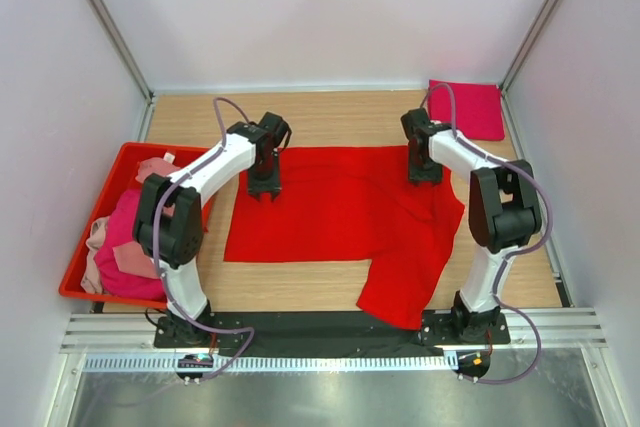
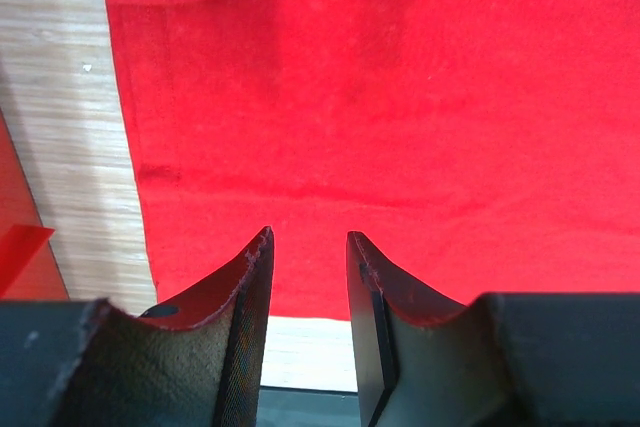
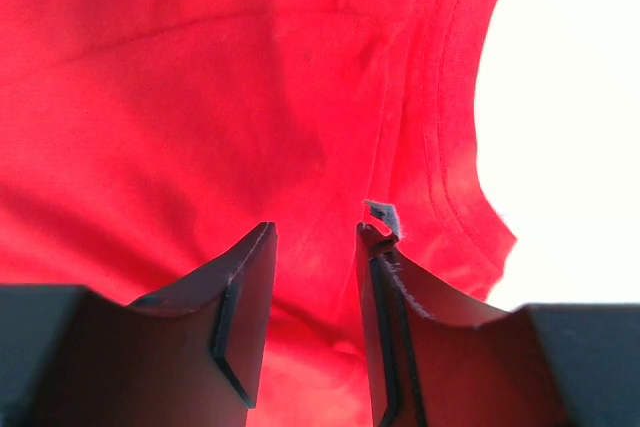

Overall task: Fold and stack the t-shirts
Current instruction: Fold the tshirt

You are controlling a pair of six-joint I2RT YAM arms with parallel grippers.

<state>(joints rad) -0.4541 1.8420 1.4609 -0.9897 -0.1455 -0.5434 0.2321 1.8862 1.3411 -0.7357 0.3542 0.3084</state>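
Note:
A bright red t-shirt [image 1: 330,212] lies spread flat across the middle of the table, one part trailing toward the near edge [image 1: 405,282]. My left gripper [image 1: 264,192] stands over its far left part, open, with nothing between its fingers. In the left wrist view [image 2: 308,237] the shirt [image 2: 400,97] fills the frame, and its edge and bare table show in the gap. My right gripper [image 1: 423,177] is over the far right part, open, low above the cloth [image 3: 200,97] beside a stitched hem [image 3: 450,177]. A folded magenta t-shirt [image 1: 466,109] lies at the back right corner.
A red plastic bin [image 1: 130,155] stands at the left with a crumpled magenta shirt [image 1: 125,237] and a pale pink one [image 1: 150,169] in it; its corner shows in the left wrist view [image 2: 20,242]. White walls close in the table on three sides.

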